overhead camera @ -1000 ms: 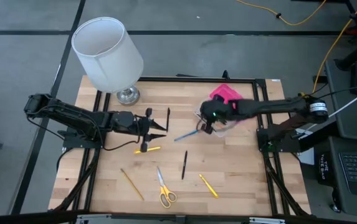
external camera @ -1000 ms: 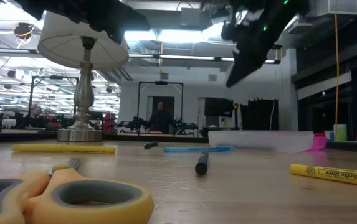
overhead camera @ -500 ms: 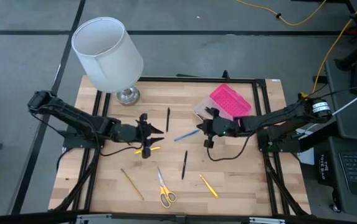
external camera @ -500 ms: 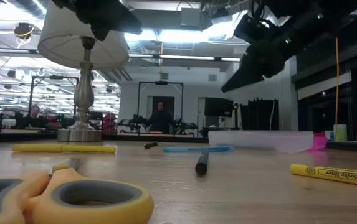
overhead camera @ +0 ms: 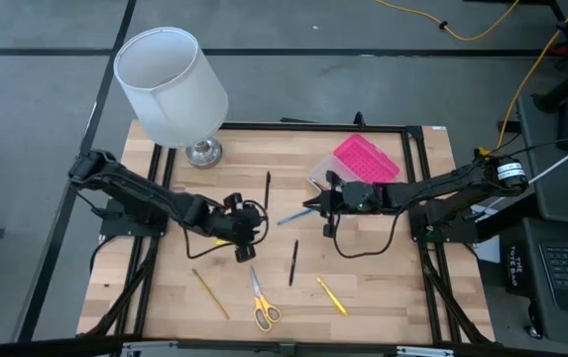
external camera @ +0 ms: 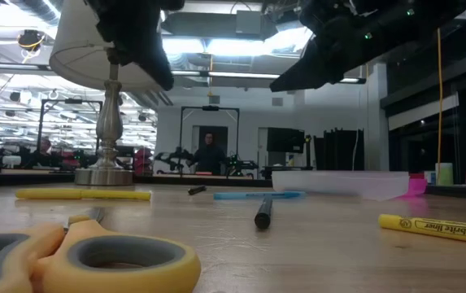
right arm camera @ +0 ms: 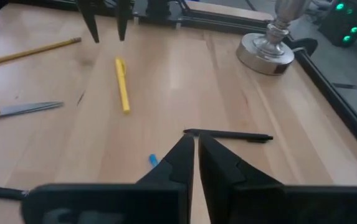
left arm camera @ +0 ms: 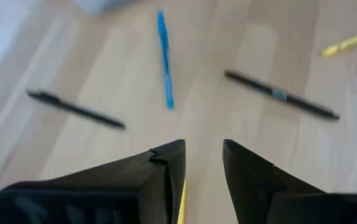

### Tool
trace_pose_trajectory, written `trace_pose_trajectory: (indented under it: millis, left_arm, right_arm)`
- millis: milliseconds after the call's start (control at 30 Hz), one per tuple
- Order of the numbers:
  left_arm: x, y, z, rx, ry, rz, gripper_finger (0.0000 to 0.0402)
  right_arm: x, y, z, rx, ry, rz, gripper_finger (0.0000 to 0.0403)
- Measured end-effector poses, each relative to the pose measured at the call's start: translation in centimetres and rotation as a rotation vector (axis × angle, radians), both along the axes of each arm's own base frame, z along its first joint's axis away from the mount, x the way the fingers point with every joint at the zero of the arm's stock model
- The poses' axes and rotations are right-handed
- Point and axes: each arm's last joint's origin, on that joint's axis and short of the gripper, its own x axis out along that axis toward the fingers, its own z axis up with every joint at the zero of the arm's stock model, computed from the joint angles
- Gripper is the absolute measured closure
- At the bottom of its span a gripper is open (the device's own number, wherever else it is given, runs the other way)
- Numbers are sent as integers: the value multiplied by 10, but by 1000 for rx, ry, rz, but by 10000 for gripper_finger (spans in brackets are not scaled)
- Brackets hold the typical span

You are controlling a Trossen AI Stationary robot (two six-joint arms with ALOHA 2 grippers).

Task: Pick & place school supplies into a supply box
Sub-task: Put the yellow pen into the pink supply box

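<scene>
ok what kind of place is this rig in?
Looks like a robotics lab or workshop. The table sits in a black frame on concrete floor; the low view shows more benches and a person behind.

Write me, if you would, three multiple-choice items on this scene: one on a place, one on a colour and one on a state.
1. The scissors lie: A) on the floor; B) on a shelf; C) between a yellow pencil and a yellow highlighter.
2. The supply box has a lid that is: A) pink; B) green; C) white.
3. The left gripper is: A) shut on a pen; B) open and empty; C) shut on the scissors.

Answers: C, they lie between the two on the table; A, bright pink from above; B, its fingers stand apart, gripping nothing.
</scene>
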Motion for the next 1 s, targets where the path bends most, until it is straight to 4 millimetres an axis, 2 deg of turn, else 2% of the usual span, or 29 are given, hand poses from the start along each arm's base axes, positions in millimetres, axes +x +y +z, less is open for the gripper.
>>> trace_pose_trajectory:
  millis: [267, 467, 667, 1000]
  left_arm:
    - [1, 1, -14, -156, 164, 81, 301]
    - [-1, 5, -27, -192, 280, 155, 301]
    - [3, 8, -39, -185, 338, 179, 301]
    - [10, 8, -78, -113, 537, 134, 301]
  right_arm:
    - [0, 0, 0, 30, 0, -4, 378]
    - [0, 0, 0, 32, -1, -4, 394]
    - [0, 0, 0, 66, -6, -20, 387]
    - [0, 1, 0, 172, -20, -65, 370]
